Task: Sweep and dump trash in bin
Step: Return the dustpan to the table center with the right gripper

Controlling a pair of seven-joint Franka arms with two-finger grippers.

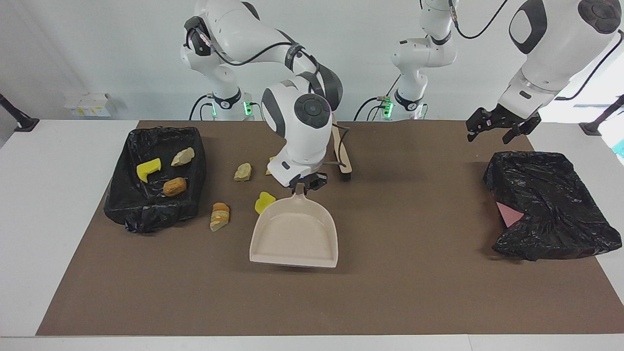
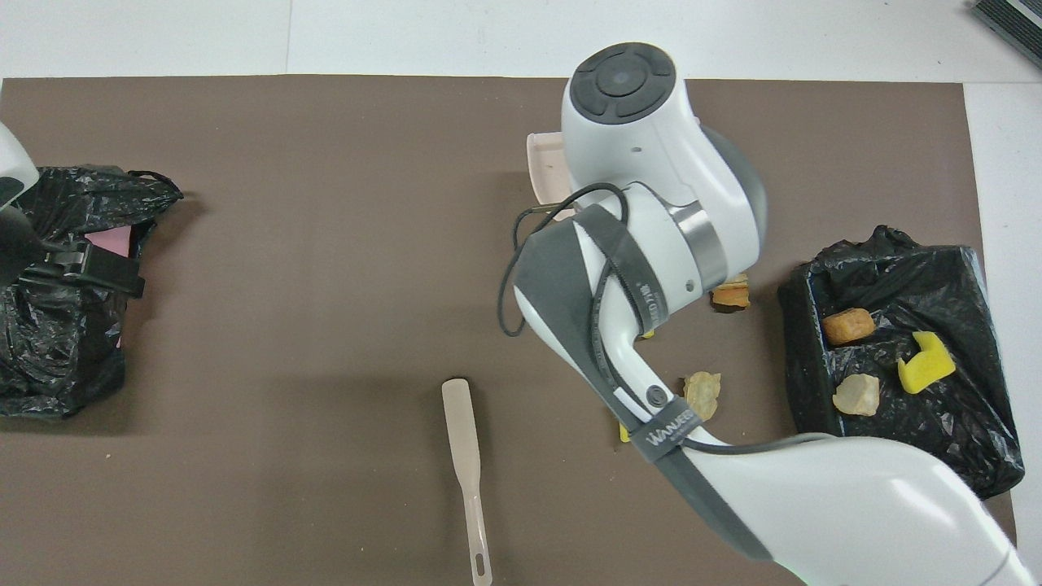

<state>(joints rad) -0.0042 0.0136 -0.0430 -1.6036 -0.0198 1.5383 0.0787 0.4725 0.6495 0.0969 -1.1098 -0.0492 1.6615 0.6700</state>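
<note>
My right gripper [image 1: 301,186] is shut on the handle of the beige dustpan [image 1: 295,236], which sits low over the middle of the mat with its wide lip pointing away from the robots. The overhead view shows only a corner of the dustpan [image 2: 544,167] past the arm. Several trash pieces lie loose beside it toward the right arm's end: a tan lump [image 1: 243,171] [image 2: 702,395], a yellow chunk [image 1: 263,202] and a bread-like lump [image 1: 220,216] [image 2: 730,295]. The black-lined bin [image 1: 124,200] [image 2: 802,382] holds three pieces. My left gripper [image 1: 490,134] [image 2: 81,264] hangs open and waits.
The beige hand brush [image 1: 343,161] [image 2: 466,456] lies on the mat nearer to the robots than the dustpan, partly hidden by the right arm. A second black bag [image 1: 551,204] [image 2: 57,342] with a pink patch sits at the left arm's end, under the left gripper.
</note>
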